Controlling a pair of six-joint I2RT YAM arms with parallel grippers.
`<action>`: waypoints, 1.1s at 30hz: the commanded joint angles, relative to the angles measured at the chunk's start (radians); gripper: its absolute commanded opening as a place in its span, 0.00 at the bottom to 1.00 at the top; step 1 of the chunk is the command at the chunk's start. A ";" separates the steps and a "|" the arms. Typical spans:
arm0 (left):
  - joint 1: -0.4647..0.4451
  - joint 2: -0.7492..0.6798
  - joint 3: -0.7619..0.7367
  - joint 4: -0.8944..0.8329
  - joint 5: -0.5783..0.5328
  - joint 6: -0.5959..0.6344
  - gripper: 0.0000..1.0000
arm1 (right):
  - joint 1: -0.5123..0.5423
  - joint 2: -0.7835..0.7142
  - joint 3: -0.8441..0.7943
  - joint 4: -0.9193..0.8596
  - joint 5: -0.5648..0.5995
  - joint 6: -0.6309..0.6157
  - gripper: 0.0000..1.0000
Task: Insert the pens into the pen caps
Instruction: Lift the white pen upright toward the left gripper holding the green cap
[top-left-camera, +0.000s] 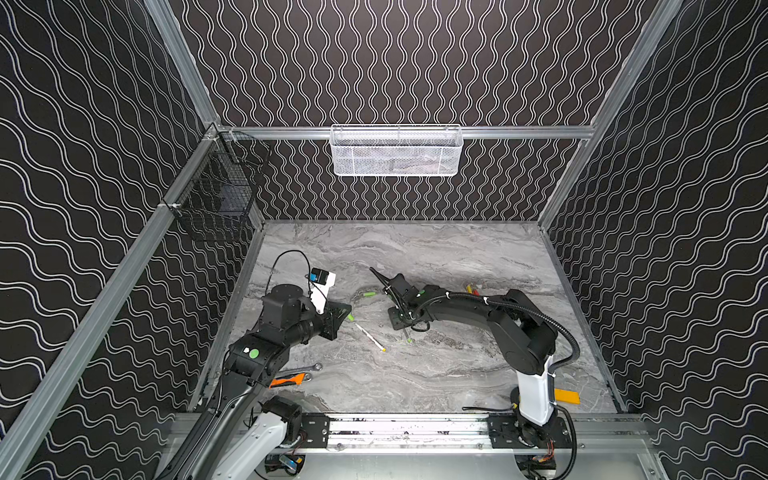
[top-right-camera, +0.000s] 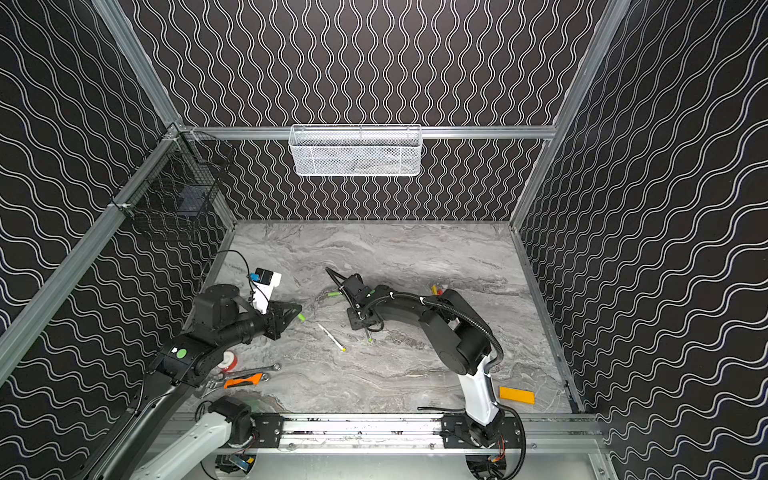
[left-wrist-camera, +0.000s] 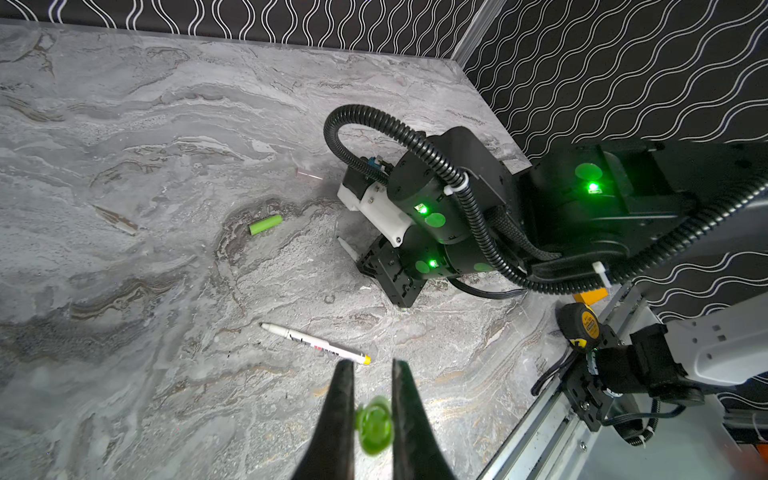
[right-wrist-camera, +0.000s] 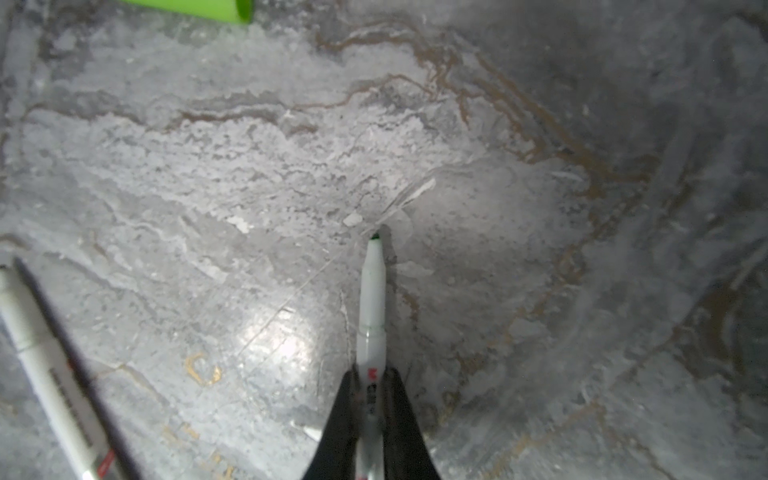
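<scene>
The left gripper (left-wrist-camera: 372, 365) is closed on a green cap (left-wrist-camera: 374, 424), seen end-on from the wrist. The right gripper (right-wrist-camera: 371, 374) pinches a green-tipped pen (right-wrist-camera: 371, 299) by its barrel, nib out ahead, low over the bench (top-left-camera: 436, 374). A loose pen (top-left-camera: 370, 337) lies between them, with its yellow end toward 4 o'clock in a top view. The barrel print is too blurred to read.

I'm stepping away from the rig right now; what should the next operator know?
Left gripper: shut on a green cap.
Right gripper: shut on the green-tipped pen, tip near the table.
Lying free: yellow-ended pen between the arms, second green cap farther back.
Done: pen and cap each gripped.
Left: join them, then cap the rest.
</scene>
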 joint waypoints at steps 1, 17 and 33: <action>0.004 0.008 0.021 0.013 0.023 0.054 0.00 | 0.011 -0.072 -0.070 0.050 -0.077 -0.111 0.09; 0.072 0.091 0.034 0.090 0.304 0.072 0.00 | 0.023 -0.547 -0.502 0.485 -0.489 -0.335 0.09; 0.073 0.089 -0.018 0.257 0.612 -0.012 0.00 | 0.058 -0.735 -0.584 0.651 -0.627 -0.347 0.09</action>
